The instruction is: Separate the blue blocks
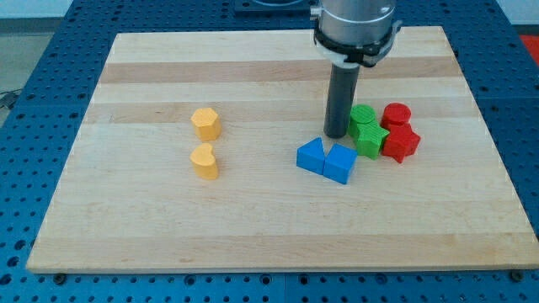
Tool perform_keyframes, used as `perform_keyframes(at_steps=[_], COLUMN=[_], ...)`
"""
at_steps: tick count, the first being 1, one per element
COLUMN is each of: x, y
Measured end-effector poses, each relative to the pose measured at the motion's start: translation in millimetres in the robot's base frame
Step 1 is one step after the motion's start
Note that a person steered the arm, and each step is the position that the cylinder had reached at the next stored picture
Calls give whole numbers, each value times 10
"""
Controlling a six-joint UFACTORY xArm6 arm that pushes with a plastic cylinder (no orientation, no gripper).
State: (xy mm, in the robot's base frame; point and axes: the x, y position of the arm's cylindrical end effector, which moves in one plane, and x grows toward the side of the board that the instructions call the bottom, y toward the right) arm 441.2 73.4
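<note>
Two blue blocks lie side by side and touching, right of the board's middle: a blue triangular block [312, 156] on the left and a blue cube-like block [340, 162] on the right. My tip [336, 135] stands just above them in the view, near the seam between them, and right beside the green blocks on its right.
A green cylinder [362, 116] and a green star-shaped block [369, 138] sit right of the tip. A red cylinder [396, 115] and a red star-shaped block [401, 143] sit further right. A yellow hexagonal block [205, 124] and a yellow heart-shaped block [204, 161] lie left of the middle of the wooden board [126, 219].
</note>
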Motion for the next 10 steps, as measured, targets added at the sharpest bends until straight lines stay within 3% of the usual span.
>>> perform_keyframes(at_steps=[5,10], x=[527,671], y=[-175,536])
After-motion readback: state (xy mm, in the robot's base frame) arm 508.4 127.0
